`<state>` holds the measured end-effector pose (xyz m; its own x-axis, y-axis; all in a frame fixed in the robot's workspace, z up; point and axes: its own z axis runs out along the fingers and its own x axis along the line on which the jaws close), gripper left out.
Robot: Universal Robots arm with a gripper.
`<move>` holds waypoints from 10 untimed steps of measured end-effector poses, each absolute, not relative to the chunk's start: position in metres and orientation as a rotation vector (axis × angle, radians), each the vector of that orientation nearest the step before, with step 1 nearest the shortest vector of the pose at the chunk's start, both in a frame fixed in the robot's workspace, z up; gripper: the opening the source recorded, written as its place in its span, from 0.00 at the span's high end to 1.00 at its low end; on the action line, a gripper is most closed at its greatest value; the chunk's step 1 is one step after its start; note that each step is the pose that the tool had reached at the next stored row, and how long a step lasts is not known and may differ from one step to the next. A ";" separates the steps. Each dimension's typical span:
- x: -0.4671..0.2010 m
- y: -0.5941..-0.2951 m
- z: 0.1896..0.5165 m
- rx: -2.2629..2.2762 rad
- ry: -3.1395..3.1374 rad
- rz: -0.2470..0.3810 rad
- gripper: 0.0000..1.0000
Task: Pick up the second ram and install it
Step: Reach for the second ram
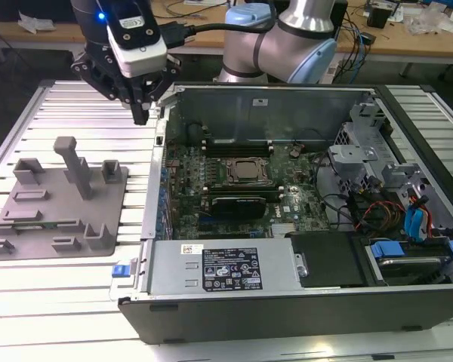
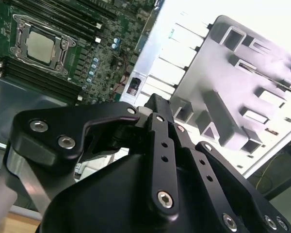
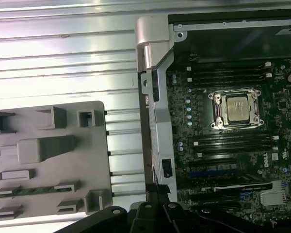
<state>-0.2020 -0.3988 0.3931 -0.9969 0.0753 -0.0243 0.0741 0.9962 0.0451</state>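
The gripper (image 1: pixel 141 115) has its two fingers drawn together to a single point. Nothing shows between them, so it appears closed and empty. In the second wrist view the fingertips (image 2: pixel 155 102) meet in the same way, with only the linkage behind them.

Directly under the fingers is the ribbed table (image 1: pixel 75 105). The tips hang above the strip between two things and appear to touch neither. On one side, just beside the fingers, stands the corner of the open computer case (image 1: pixel 155 188). Beyond that wall lies the motherboard (image 1: pixel 211 162), where rows of long memory slots run on either side of the processor socket (image 3: pixel 234 109). On the other side lies the grey fixture (image 1: pixel 57 200), a flat plate with blocks and one tall post.

The second ram (image 3: pixel 29 191) rests in that fixture, in a slot along the edge farthest from the fingers. It is a thin green strip held between small grey blocks. It lies well apart from the fingertips, on the side away from the case, with the tall post and most of the plate in between.

Its long axis runs square to the case wall beside the fingers. That looks roughly parallel to the memory slots on the board, so the stick seems to lie already in the direction it must sit. The stick is not yet picked up. The fingers stand nearer the case than the stick, so the fixture side is the way to it.
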 end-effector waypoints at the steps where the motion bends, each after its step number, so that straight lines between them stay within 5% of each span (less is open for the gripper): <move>1: -0.204 -0.399 0.393 0.116 3.113 0.069 0.92; 10: -0.223 -0.399 0.393 0.117 3.113 0.069 0.92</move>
<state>-0.2234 -0.3988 0.3929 -0.9969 0.0753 -0.0243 0.0741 0.9962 0.0451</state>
